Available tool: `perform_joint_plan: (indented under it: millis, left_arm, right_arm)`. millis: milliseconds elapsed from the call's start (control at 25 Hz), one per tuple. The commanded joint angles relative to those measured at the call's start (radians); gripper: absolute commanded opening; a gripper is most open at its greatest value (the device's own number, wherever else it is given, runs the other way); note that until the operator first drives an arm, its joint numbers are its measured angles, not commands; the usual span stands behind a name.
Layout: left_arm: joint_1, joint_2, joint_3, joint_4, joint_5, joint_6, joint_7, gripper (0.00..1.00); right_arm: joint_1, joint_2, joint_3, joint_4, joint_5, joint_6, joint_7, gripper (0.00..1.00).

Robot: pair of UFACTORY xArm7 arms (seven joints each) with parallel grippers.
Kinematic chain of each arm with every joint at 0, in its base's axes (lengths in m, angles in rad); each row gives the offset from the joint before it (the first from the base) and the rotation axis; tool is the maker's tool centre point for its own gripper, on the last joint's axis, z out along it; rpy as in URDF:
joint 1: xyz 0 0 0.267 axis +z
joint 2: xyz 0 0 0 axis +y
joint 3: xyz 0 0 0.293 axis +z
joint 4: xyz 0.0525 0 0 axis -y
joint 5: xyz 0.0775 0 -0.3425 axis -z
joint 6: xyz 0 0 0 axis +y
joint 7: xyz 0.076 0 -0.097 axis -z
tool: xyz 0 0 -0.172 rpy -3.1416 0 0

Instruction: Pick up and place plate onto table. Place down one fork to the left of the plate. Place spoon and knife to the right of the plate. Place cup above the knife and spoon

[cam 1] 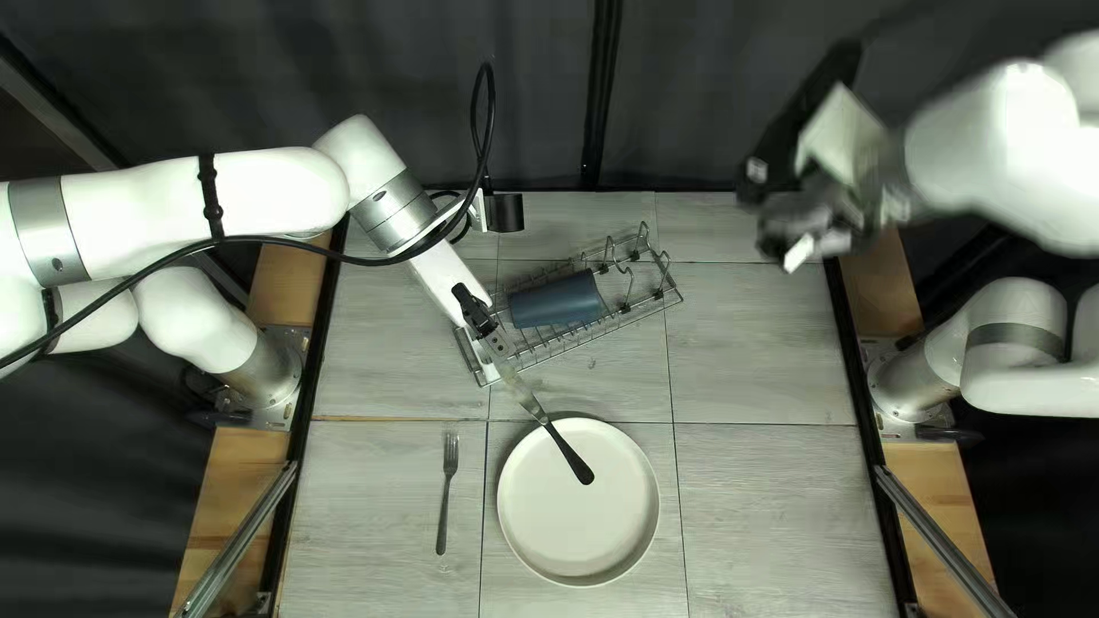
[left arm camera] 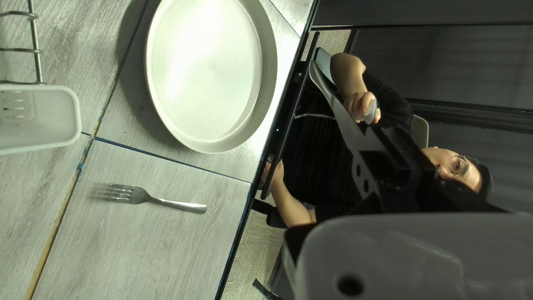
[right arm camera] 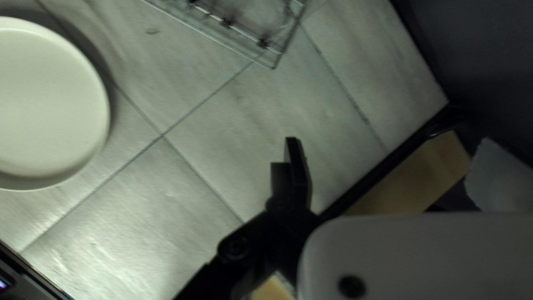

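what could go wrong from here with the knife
1. The left hand seems to grip the knife by its blade end, handle hanging over the plate; it could slip and land on the plate.
2. Its spot is right of the plate, so carrying it across might bump the rim.
3. The cup lies beside the left hand; the open right hand could hit that arm if it went for the cup.

Overhead light glares off the plate in the left wrist view; the right arm looks blurred.
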State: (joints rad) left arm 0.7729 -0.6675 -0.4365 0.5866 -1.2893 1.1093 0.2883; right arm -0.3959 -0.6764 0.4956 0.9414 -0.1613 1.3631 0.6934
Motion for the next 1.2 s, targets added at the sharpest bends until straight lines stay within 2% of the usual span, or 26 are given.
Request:
perform_joint_plan:
  millis: [40,160,520,600,760,800,880,960,1080,1120,1200]
  left_arm:
    - [0.0,0.0,0.0,0.0,0.0,0.0,0.0,0.0]
    - [0.0,0.0,0.0,0.0,0.0,0.0,0.0,0.0]
    - [0.0,0.0,0.0,0.0,0.0,0.0,0.0,0.0]
    - [0.0,0.0,0.0,0.0,0.0,0.0,0.0,0.0]
    - [0.0,0.0,0.0,0.0,0.0,0.0,0.0,0.0]
    - [0.0,0.0,0.0,0.0,0.0,0.0,0.0,0.0]
    - [0.0,0.0,0.0,0.0,0.0,0.0,0.0,0.0]
    - [0.0,0.0,0.0,0.0,0.0,0.0,0.0,0.0]
    - [0.0,0.0,0.0,0.0,0.0,0.0,0.0,0.0]
    - [0.0,0.0,0.0,0.0,0.0,0.0,0.0,0.0]
    - [0.0,0.0,0.0,0.0,0.0,0.0,0.0,0.0]
  right_arm:
    - [-0.028,0.077,0.201,-0.008,-0.038,-0.096,0.196,1.0]
    - [-0.063,0.16,0.299,0.028,-0.071,-0.128,0.271,1.0]
    - [-0.063,0.16,0.299,0.028,-0.071,-0.128,0.271,1.0]
    - [-0.07,0.176,0.323,0.033,-0.066,-0.149,0.308,1.0]
    - [-0.145,0.261,0.458,0.102,-0.111,-0.156,0.475,1.0]
    - [-0.184,0.295,0.522,0.129,-0.141,-0.151,0.544,1.0]
    - [-0.229,0.329,0.59,0.154,-0.176,-0.144,0.616,1.0]
    - [-0.295,0.374,0.682,0.189,-0.224,-0.131,0.698,1.0]
    - [-0.505,0.47,0.94,0.263,-0.332,-0.087,0.838,1.0]
    - [-0.712,0.449,1.14,0.301,-0.321,-0.091,0.852,1.0]
    - [-0.897,0.333,1.272,0.352,-0.226,-0.126,0.803,1.0]
